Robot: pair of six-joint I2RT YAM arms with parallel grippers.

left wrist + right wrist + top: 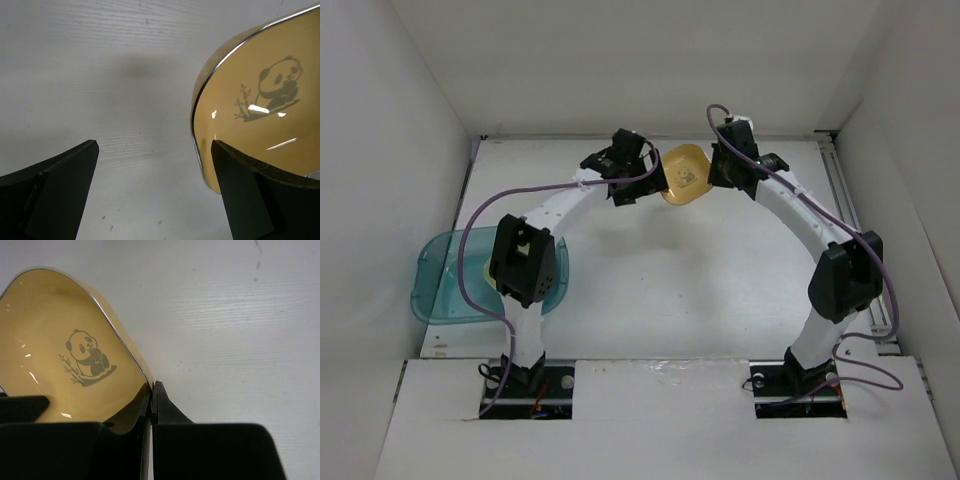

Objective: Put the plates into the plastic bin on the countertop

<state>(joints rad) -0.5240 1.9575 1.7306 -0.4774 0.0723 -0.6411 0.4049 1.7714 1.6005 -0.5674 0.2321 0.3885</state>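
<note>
Plastic bin [432, 290], a translucent teal-blue rounded-rectangular tub, sits at the near left of the flat matte white countertop [670, 300], partly hidden behind the left arm's elbow [525, 262]. Well apart from it, at the far middle of the surface, the two arms arch in toward each other and meet at one yellow-orange rounded-square shallow plate [685, 172]. The right gripper [151, 396] has it: its black jaws are pinched together on the plate's right-hand rim, holding the dish tilted, with the dark panda print [86, 360] on its glossy inside in plain sight. The left gripper [154, 147] faces it from the left with jaws spread wide. The plate's bright-edged rim lies just inside the gap, beside one finger, and whether they touch I cannot tell.
</note>
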